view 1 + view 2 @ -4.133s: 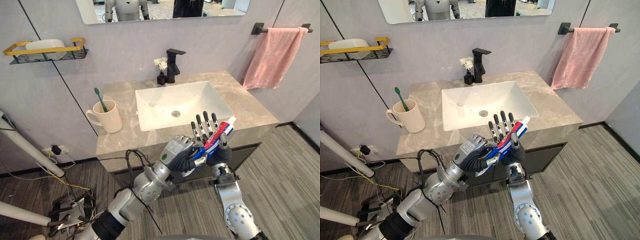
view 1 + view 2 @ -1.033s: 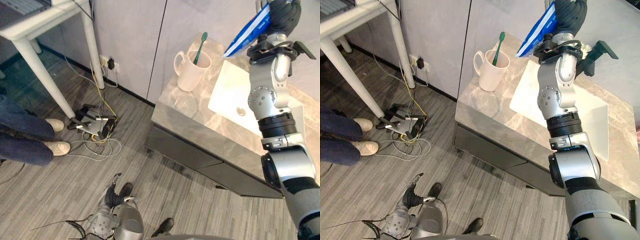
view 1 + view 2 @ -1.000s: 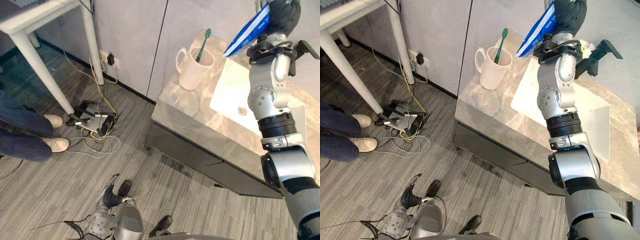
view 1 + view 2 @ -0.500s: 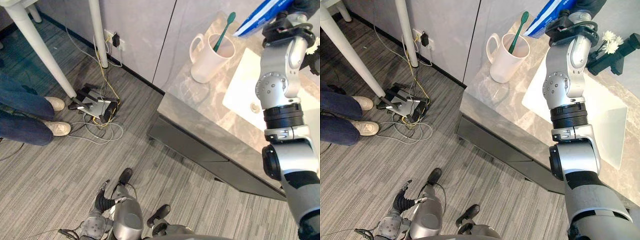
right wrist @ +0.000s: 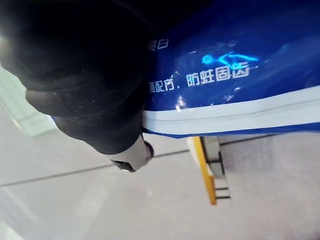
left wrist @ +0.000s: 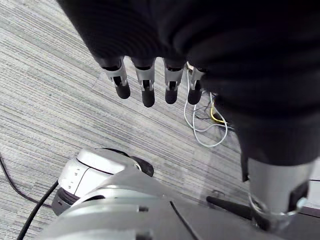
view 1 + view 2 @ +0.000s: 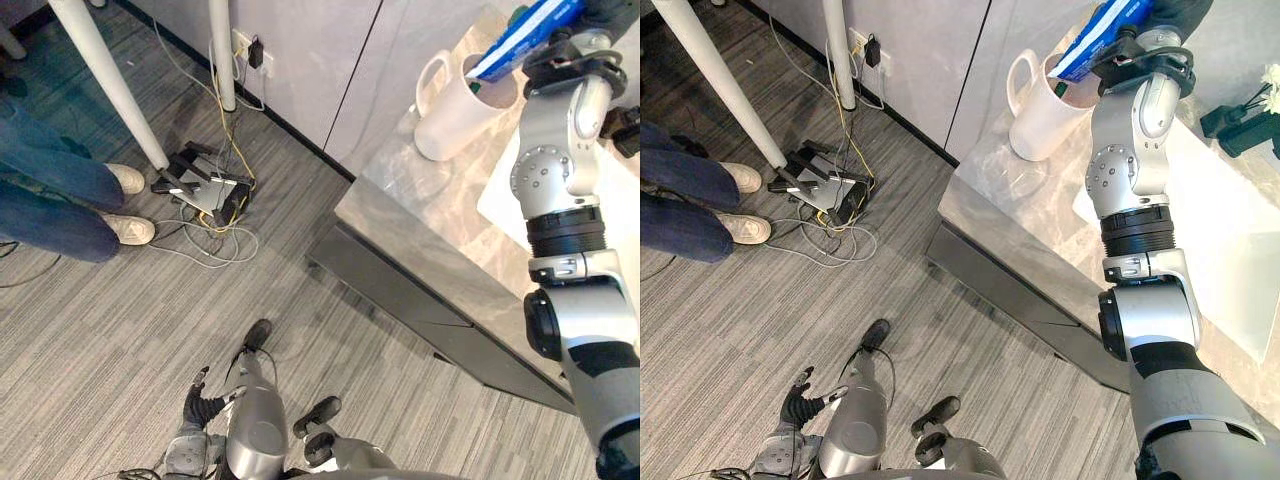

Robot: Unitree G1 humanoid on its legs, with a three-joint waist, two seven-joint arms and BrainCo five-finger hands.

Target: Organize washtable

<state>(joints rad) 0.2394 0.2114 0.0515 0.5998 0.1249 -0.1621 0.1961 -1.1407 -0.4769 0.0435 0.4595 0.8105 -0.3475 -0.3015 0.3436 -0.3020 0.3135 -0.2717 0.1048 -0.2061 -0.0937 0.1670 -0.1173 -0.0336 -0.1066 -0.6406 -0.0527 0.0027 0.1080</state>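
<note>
1. The right hand (image 7: 1162, 14) sat at the top right of the right eye view. Its fingers (image 5: 131, 155) were closed round the blue toothpaste tube (image 7: 525, 35), which lay pressed against the hand's dark cover in the right wrist view.
2. The tube slanted down toward the left, its lower end over the mouth of the white mug (image 7: 455, 110). The mug stood near the corner of the marble desk (image 7: 420, 225). I judged the slant was meant to aim the tube into the mug. Whether its end was already past the rim could not be told.
3. A green toothbrush (image 7: 517, 13) leaned in the mug, mostly hidden behind the tube. The mug seemed to serve as the holder, which would explain carrying the tube there rather than to the white basin (image 7: 1235, 240).
4. The left hand (image 7: 792, 408) hung low at the bottom left, above the grey floor (image 7: 120, 330). Its fingers (image 6: 145, 87) were straight and slack, holding nothing. It was probably parked clear because the drop needed one hand.
5. A person's legs (image 7: 60, 195) in jeans stood at the left edge, well apart from the desk.
</note>
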